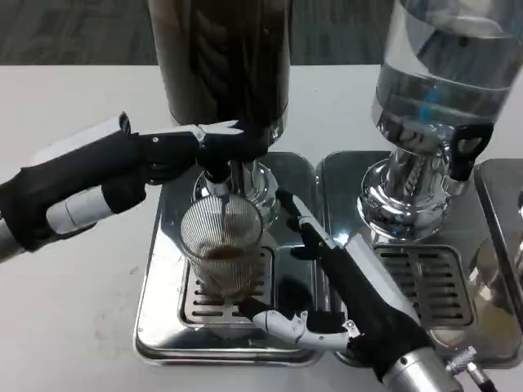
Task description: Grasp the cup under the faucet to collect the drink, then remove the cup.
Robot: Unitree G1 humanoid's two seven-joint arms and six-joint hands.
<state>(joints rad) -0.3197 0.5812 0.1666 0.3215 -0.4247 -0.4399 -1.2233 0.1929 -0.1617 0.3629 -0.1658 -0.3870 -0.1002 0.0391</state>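
Fingers (306, 229) of the right hand (343, 290) spread wide at lower centre, one reaching up beside the cup (222, 249), a lower one lying along the tray's front edge, nothing held. Fingers of the left hand (167, 155) stretched in from the left of the frame and pressed on the black faucet lever (225, 151); whether closed round it or only pushing, cannot tell.

Cup upright at centre frame on the slotted grate (208, 302) of the left drip tray (159, 278), directly under the spout, a thin dark stream falling in and a little brown drink pooled in the bottom.

Clear, ribbed, thin-walled, probably plastic: light, slightly squashy, likely slick on a mirror-polished tray. Best taken round the middle of the wall, from the side, firmly enough to hold but not to buckle it; top-heavy once fuller, so to be kept level.

Dark-filled dispenser (221, 57) above; clear-filled dispenser (441, 73) at upper right over a second chrome tray (458, 204). White matte tabletop (73, 310) beneath.
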